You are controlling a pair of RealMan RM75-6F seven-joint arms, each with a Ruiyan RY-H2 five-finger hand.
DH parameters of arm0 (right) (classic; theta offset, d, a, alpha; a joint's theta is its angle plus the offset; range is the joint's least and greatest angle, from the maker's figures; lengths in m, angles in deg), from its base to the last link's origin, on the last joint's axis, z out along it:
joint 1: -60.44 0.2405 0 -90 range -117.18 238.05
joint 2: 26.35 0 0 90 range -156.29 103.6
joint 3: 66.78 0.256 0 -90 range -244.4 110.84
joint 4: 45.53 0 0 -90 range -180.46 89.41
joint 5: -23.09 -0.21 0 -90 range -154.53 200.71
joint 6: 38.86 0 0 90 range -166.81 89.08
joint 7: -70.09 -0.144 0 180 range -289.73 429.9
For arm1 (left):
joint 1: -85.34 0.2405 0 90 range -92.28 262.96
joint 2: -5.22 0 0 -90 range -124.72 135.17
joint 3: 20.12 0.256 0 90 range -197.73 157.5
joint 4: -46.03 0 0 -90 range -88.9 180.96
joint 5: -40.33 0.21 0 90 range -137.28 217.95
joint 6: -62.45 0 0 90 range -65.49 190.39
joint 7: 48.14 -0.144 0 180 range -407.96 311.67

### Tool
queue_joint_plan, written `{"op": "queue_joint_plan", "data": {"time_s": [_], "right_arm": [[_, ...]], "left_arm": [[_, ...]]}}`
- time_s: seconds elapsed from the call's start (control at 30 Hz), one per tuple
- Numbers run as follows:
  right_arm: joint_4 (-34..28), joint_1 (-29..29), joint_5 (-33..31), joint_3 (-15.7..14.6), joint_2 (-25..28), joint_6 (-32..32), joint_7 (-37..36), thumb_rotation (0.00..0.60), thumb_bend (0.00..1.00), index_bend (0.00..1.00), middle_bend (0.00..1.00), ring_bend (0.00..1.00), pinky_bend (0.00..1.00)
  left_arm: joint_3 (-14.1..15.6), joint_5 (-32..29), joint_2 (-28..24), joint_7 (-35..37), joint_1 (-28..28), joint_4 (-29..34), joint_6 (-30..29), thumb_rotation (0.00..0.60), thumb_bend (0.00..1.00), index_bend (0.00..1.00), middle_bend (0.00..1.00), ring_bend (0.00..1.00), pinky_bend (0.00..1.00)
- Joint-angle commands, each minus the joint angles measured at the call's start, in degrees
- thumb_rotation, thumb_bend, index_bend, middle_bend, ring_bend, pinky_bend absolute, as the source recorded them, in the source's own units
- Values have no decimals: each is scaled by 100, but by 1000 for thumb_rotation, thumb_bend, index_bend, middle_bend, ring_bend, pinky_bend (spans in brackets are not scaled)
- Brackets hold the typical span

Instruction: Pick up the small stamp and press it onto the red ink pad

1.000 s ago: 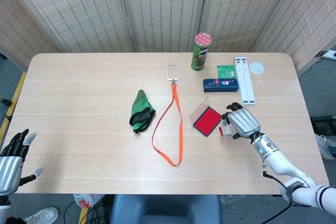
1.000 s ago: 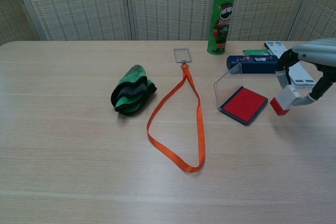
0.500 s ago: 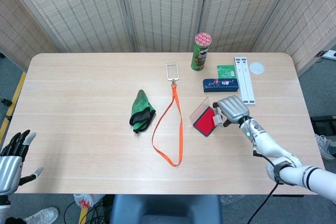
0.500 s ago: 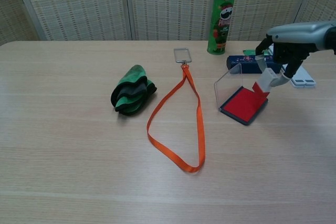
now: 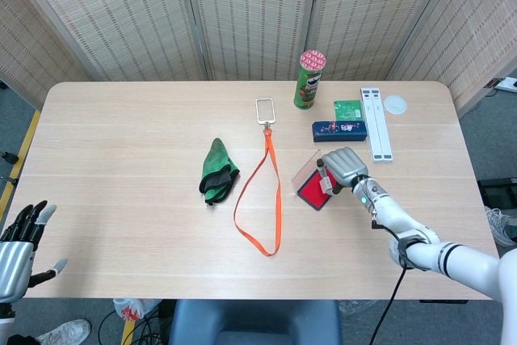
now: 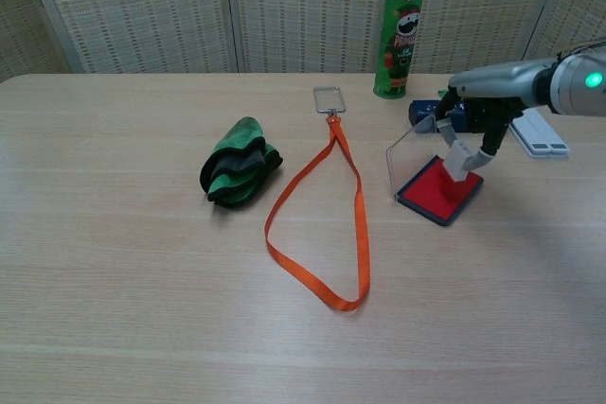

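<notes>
My right hand [image 5: 342, 166] [image 6: 478, 109] hovers over the red ink pad [image 5: 312, 190] [image 6: 430, 190] and grips the small stamp [image 6: 460, 160]. The stamp is whitish with a red base, and its base is still above the pad's right part in the chest view. The pad sits in a dark tray with a clear lid [image 6: 410, 151] standing open at its far-left side. In the head view the hand hides most of the stamp. My left hand [image 5: 18, 248] stays off the table at the lower left, fingers apart, holding nothing.
An orange lanyard [image 5: 269, 191] [image 6: 350, 210] loops across the table's middle, with a green cloth [image 5: 217, 170] [image 6: 237, 162] to its left. Behind the pad lie a dark blue case [image 5: 340, 130], a green chip can [image 5: 308, 79] [image 6: 401, 28], a white strip [image 5: 376, 123] and a round lid [image 5: 395, 104].
My right hand carried the stamp leftward from beside the pad to over it, and lowered it towards the ink surface. The left hand stayed still.
</notes>
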Motion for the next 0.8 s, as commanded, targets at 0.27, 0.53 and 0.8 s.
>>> {"op": "queue_joint_plan", "data": {"time_s": [0.27,0.53,0.8], "right_arm": [[237,169,-367,-174,-234,-9,314,600,292,940,1000,871,849],[396,235,-526,-251,-347,49,334,600,292,940,1000,871,849],[571,237,-513,-350,-461,55,319,600,293,941,1000,871,849]], "left_arm": [[8,30,-4,23,9,-7,-25,600,199,83,86,68,266],[5,23,6,-8,8,-3,-21,600,199,83,86,68,266],[13,58,13,4,16,-14,-50,600,200,82,86,68,266]]}}
